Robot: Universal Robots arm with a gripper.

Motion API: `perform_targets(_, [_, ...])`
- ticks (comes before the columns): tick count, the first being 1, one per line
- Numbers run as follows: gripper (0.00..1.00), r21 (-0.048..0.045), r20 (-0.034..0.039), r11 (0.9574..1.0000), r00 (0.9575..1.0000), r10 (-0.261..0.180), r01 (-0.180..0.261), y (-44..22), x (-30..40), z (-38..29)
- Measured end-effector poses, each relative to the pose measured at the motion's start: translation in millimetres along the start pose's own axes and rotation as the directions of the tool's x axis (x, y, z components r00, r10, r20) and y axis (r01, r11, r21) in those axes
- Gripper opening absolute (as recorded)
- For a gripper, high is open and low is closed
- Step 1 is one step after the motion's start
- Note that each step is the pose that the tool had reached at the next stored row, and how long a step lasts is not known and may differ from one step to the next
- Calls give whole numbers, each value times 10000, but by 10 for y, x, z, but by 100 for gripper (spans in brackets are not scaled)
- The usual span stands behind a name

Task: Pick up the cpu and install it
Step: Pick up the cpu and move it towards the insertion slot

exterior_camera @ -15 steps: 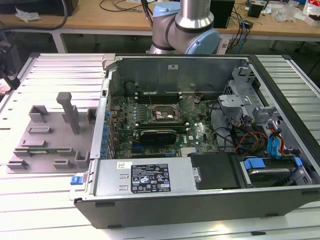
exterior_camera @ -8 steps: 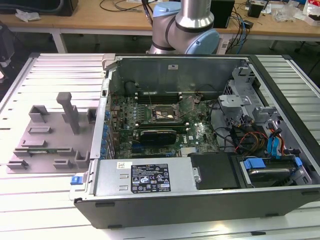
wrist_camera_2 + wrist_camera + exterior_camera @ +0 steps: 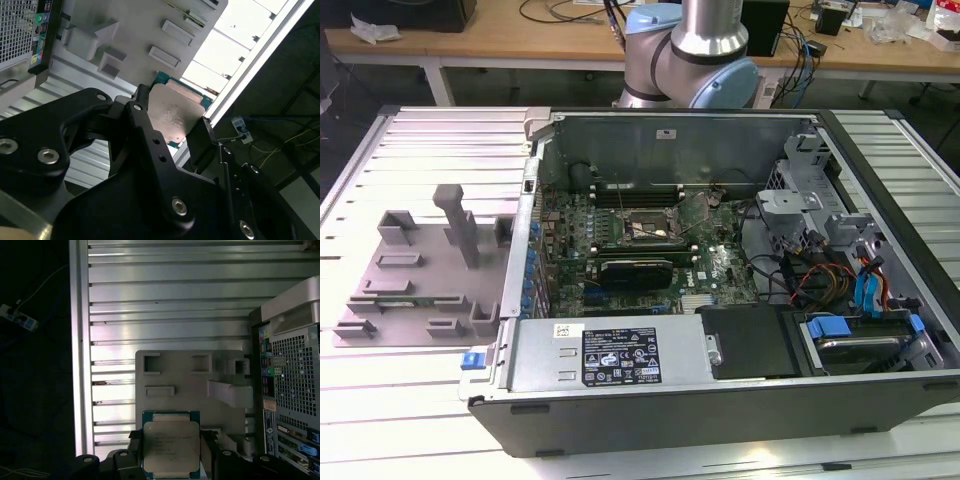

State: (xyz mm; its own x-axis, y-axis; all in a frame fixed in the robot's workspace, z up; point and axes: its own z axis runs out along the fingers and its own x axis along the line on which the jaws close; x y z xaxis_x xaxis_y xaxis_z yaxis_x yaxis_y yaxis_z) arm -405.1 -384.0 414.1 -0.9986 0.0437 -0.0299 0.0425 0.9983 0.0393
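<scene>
Black fingers [image 3: 146,127] grip the silvery cpu [image 3: 172,112], covering its two side edges.

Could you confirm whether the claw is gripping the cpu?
Yes, in the first wrist view the claw is clamped on both sides of the cpu.

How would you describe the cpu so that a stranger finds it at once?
Find the open computer case; beside it a grey moulded tray lies on the slatted table. In the first wrist view the gripper clamps the cpu in front of that tray: the one flat square chip, silvery top with a green rim.
</scene>
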Motion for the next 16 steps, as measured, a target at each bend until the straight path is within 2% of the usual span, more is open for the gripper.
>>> perform_targets(3, [55,1,-2,10000,10000,1,-1,1,-2,-1])
perform_targets(7, [55,0,0,10000,10000,1,-1,2,-55,1])
perform_targets(16, [55,0,0,10000,10000,0,0,10,-228,7])
